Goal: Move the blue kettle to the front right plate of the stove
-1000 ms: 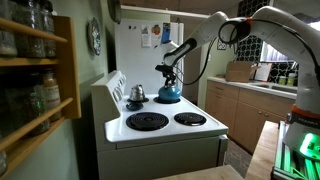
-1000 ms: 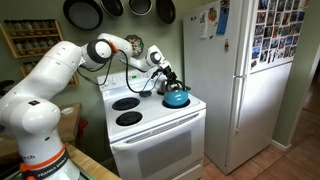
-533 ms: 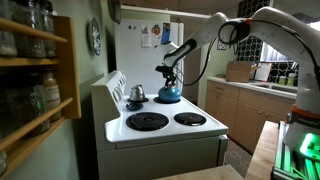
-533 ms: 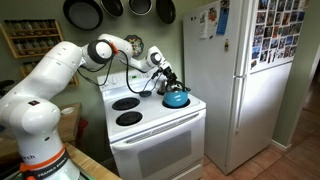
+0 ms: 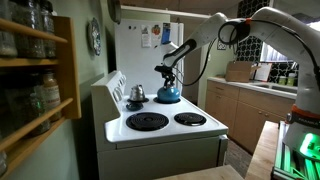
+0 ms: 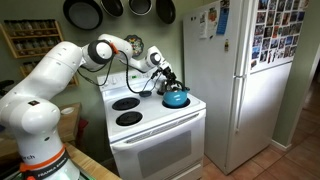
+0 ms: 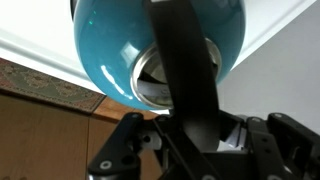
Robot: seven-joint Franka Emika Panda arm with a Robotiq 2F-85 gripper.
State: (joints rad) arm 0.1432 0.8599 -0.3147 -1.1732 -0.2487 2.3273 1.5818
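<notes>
Nearest in an exterior view, at the right of the stove [image 5: 170, 131], is the front left plate [image 5: 190, 119], and it is bare. The blue kettle [image 5: 168, 95] is farther back and a little to the left of it, on the far side of the stovetop. My gripper [image 5: 170, 73] is right on top of the kettle and looks closed on the dark handle [image 7: 185, 70]. So I think I must let go of it where it stands, on the front right plate.

Glossy blue kettle [image 7: 108, 45], matt dark handle [image 7: 190, 80], smooth white stove [image 5: 168, 131].
</notes>
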